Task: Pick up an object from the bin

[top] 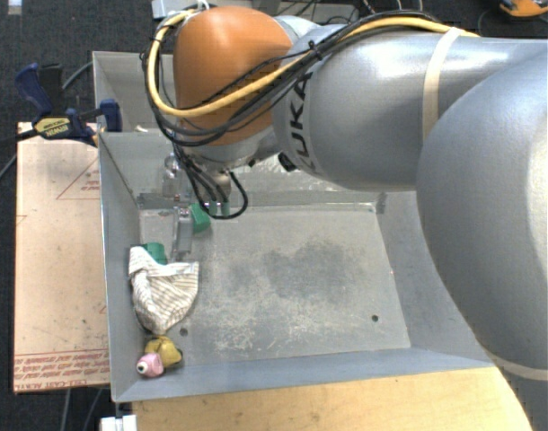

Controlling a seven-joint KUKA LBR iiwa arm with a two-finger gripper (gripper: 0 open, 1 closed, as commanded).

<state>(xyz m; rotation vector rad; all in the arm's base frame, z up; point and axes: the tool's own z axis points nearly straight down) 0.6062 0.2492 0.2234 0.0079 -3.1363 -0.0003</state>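
Striped cloth [166,296] is lying by the bin's [346,330] left wall; the gripper [181,243] is hovering at its far end, grip impossible to tell.

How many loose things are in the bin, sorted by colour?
Green: 2, the green block beside the claw and the green piece at the striped cloth's top edge.
Striped white and grey: 1, the striped cloth.
Yellow: 1, the yellow piece.
Pink: 1, the pink piece, touching the yellow piece; possibly one toy.
Total: 5.
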